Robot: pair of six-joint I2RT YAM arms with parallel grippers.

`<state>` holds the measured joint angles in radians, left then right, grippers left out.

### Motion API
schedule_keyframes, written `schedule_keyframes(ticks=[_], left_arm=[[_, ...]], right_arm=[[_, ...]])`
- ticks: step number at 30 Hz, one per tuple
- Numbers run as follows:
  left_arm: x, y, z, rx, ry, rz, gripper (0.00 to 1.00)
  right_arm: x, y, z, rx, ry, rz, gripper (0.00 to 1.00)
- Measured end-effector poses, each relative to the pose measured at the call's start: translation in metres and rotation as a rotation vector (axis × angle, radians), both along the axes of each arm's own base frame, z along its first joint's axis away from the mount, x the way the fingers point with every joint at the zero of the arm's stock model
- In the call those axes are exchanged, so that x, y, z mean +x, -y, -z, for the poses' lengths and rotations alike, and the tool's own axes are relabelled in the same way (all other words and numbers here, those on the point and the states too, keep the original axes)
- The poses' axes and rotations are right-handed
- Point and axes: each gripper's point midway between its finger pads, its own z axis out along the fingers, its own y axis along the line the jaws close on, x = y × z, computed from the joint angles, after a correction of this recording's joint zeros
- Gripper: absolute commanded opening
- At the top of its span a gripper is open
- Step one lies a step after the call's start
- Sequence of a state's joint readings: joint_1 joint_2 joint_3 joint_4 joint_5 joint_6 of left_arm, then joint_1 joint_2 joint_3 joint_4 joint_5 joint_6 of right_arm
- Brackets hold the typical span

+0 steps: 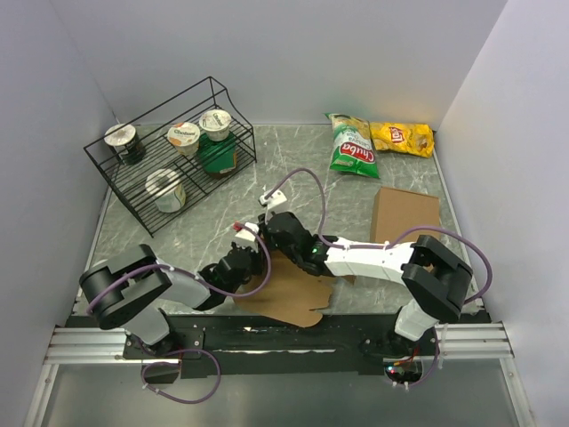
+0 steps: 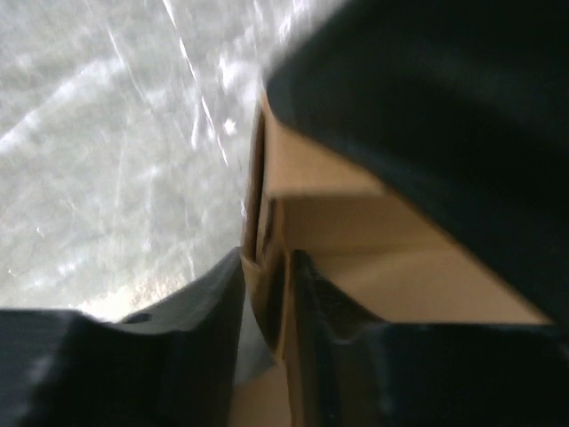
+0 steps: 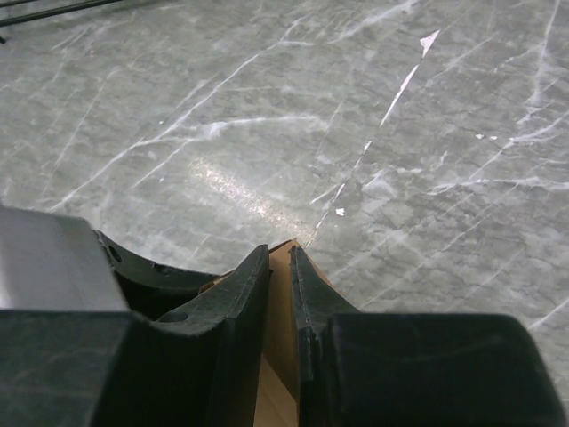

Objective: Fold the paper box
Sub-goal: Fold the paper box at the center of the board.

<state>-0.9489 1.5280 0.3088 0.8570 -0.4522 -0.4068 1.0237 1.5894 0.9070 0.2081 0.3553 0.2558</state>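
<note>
Grey marbled table (image 1: pixel 293 151), walled in by plain pale panels, carries the work. At its near middle the two pincers meet over the paper box (image 1: pixel 289 298).

The right gripper (image 3: pixel 280 252) stands narrow, and its wrist view shows an upright cardboard edge of the paper box (image 3: pixel 277 356) pinched between the jaws. The left gripper (image 2: pixel 265 264) is also narrow and straddles a raised flap of the box (image 2: pixel 356 240). A dark sliver beside the card means I cannot tell whether it presses or only brackets the flap.

From above, the left gripper (image 1: pixel 242 260) and the right gripper (image 1: pixel 269 237) sit close together at the blank's far left corner. The rest of the blank lies flat towards the arm bases.

I judge this to be an early fold, with one side wall being stood up along its crease and most panels not yet raised. The next move calls for one pincer to hold the wall upright while the other turns the neighbouring flap inward without tearing the thin card.

Farther out there is a plain cardboard slab (image 1: pixel 404 213) to the right. A wire rack (image 1: pixel 169 151) of cups stands at the far left, and two crisp bags (image 1: pixel 378 142) lie against the back wall.
</note>
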Motion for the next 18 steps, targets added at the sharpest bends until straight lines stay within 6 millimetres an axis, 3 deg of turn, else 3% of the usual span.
schedule_keyframes(ticks=[3,6,11,18], left_arm=[[-0.007,-0.003,0.014,0.046,-0.041,0.022,0.58],[-0.014,-0.009,0.021,0.072,-0.066,0.034,0.66],[-0.027,-0.015,0.018,0.074,-0.088,0.071,0.79],[-0.032,-0.011,-0.027,-0.031,-0.030,0.108,0.93]], right_arm=[[0.000,-0.001,0.001,-0.013,0.012,0.004,0.22],[-0.002,-0.002,0.001,-0.022,0.017,-0.001,0.22],[-0.007,-0.004,0.001,-0.023,0.020,-0.002,0.22],[-0.011,0.004,0.003,-0.019,0.026,0.009,0.22]])
